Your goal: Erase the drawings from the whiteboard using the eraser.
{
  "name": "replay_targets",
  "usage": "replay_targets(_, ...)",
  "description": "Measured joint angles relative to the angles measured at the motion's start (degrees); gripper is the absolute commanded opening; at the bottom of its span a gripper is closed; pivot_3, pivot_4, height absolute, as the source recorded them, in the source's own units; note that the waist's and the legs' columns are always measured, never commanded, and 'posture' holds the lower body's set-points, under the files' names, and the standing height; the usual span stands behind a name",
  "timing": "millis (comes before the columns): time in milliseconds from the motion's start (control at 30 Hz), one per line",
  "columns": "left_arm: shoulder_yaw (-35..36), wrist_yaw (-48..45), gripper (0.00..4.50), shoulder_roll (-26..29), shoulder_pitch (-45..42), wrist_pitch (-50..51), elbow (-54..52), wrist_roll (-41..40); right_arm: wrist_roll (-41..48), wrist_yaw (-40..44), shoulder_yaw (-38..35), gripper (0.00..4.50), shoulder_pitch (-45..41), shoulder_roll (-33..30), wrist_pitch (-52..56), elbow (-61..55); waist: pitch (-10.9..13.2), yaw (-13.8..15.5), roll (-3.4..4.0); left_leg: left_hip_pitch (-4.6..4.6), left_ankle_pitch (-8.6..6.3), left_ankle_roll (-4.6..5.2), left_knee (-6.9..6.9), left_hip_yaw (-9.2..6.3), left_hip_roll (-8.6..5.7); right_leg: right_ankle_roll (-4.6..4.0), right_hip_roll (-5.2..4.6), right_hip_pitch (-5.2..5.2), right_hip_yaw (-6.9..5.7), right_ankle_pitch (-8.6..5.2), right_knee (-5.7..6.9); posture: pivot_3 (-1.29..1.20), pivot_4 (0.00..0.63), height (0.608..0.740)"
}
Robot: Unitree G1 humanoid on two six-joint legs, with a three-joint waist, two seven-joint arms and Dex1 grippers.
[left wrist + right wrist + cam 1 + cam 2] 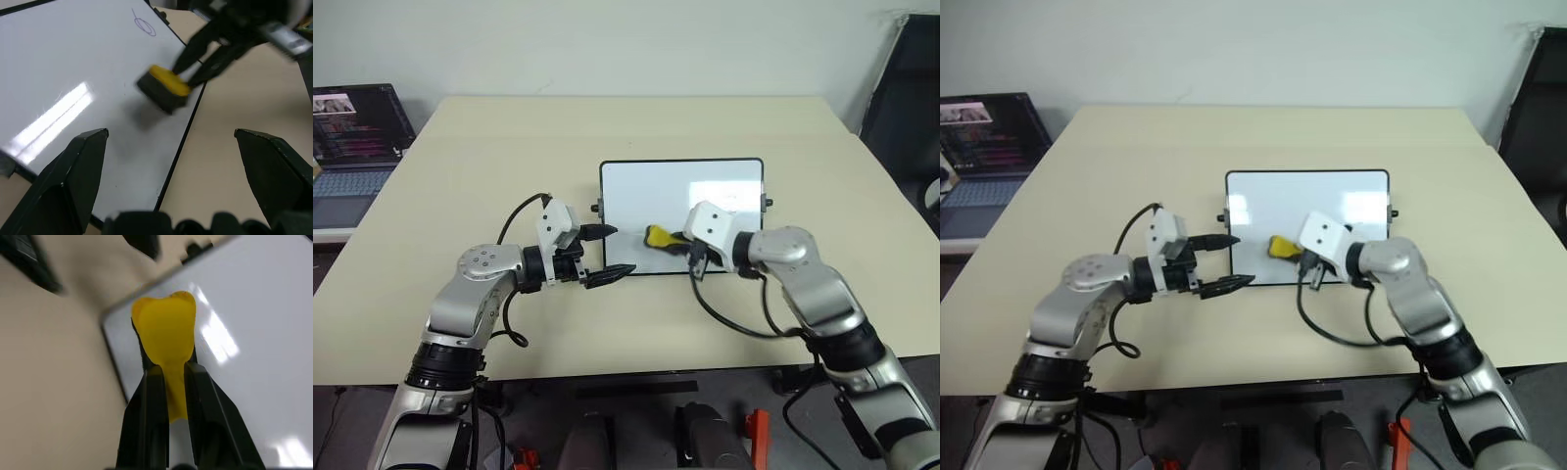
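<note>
Right wrist view: right gripper (168, 377) pinches eraser (166, 335) over whiteboard (254, 333); left gripper (609, 253) jaws wide, empty.

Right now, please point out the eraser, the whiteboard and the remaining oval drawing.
eraser (168, 81), left wrist view, yellow top.
whiteboard (680, 163), left eye view, far frame edge.
oval drawing (145, 27), left wrist view, middle of scribble.

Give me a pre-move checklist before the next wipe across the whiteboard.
1. Small yellow eraser with dark base clamped in the right gripper: ok, jaws shut on it.
2. Eraser base touching the glossy white dark-framed whiteboard: not ok, it hangs above the surface in the left wrist view.
3. Marks left to erase: not ok, a small oval scribble remains.
4. Left gripper clear of the wipe path: ok, jaws open, at the board's left edge.
5. Board held steady: cannot tell.
</note>
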Motion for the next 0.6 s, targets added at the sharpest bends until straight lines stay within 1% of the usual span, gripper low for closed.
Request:
replay_targets(33, 0.46, -0.06, 4.5, 0.47, -0.28, -0.21, 0.09, 0.0, 1.97, 1.15, -2.9, 0.17, 0.96, -3.01, 0.99, -1.51, 0.0, 0.42, -0.01, -0.16, -0.02, -0.03, 0.05, -0.05, -0.02, -0.16, -0.03, -0.09, -0.08, 0.1, -0.02, 0.0, 0.15, 0.74)
replay_targets(100, 1.27, -0.19, 4.5, 1.61, -0.4, -0.27, 0.44, 0.0, 3.66, 1.79, -8.54, 0.17, 2.91, -8.28, 2.12, -1.73, 0.01, 1.01, -0.01, -0.22, -0.06, -0.08, 0.05, -0.03, -0.04, -0.17, -0.07, -0.1, -0.11, 0.1, -0.17, 0.0, 0.15, 0.74)
replay_targets(200, 1.86, -0.67, 4.5, 2.29, -1.44, -0.61, 0.98, 0.07, 4.11, 1.43, -13.97, 0.17, 4.95, -13.54, 2.39, 0.44, 0.02, 1.2, 0.01, -0.41, -0.07, -0.08, -0.03, -0.05, -0.01, -0.18, -0.05, -0.13, -0.18, 0.11, -0.51, 0.0, 0.15, 0.74)
replay_targets(300, 2.07, -1.58, 4.5, 4.19, -2.91, -1.47, 2.63, 0.28, 5.3, 1.96, -19.45, 0.17, 8.45, -19.06, 2.04, 3.48, 0.03, 1.28, 0.01, -0.48, -0.12, -0.09, -0.05, -0.02, -0.02, -0.16, -0.06, -0.15, -0.18, 0.1, -0.64, 0.0, 0.15, 0.74)
replay_targets(433, 2.81, -2.71, 4.5, 6.76, -5.07, -2.47, 4.29, 0.96, 5.85, 2.79, -25.62, 0.17, 13.91, -25.02, -1.05, 7.35, 0.04, 1.29, 0.02, -0.48, -0.23, 0.0, -0.05, 0.01, -0.02, -0.13, -0.06, -0.14, -0.16, 0.08, -0.66, 0.0, 0.15, 0.74)
replay_targets(600, 3.15, -3.34, 4.5, 7.88, -6.58, -2.61, 4.32, 1.0, 6.21, 3.03, -29.21, 0.17, 16.73, -27.11, -4.42, 10.43, 0.04, 0.89, 0.04, -0.43, -0.26, 0.01, -0.02, 0.07, -0.01, -0.12, -0.04, -0.14, -0.1, 0.08, -0.58, 0.0, 0.15, 0.74)
